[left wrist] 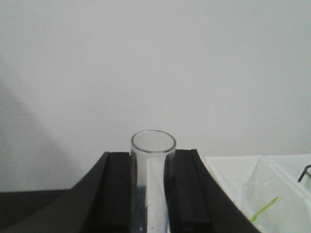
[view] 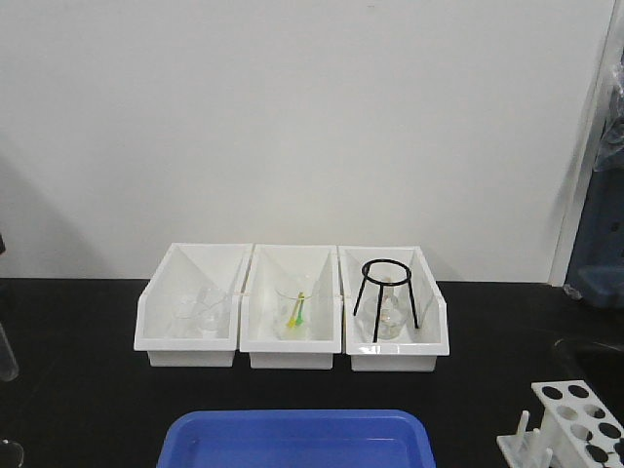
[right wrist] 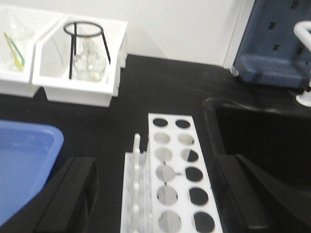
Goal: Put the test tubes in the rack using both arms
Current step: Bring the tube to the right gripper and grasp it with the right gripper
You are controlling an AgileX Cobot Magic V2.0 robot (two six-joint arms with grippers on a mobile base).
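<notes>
In the left wrist view my left gripper (left wrist: pixel 152 162) is shut on a clear glass test tube (left wrist: pixel 153 145). The tube stands upright between the black fingers (left wrist: pixel 116 194), its open mouth facing up. In the right wrist view my right gripper (right wrist: pixel 155 165) is open, with its fingers (right wrist: pixel 73 194) on either side of the white rack (right wrist: pixel 175 160). The rack's holes hold no tubes and its pegs are on the left side. The rack also shows in the front view (view: pixel 575 424) at the bottom right. A clear tube (view: pixel 5 351) shows at that view's far left edge. Neither gripper is visible in the front view.
Three white bins (view: pixel 292 341) stand in a row at the back of the black table. They hold beakers, and a black wire tripod (view: pixel 385 292) stands over a flask. A blue tray (view: pixel 297 439) lies at the front. A dark sink recess (right wrist: pixel 257 136) lies right of the rack.
</notes>
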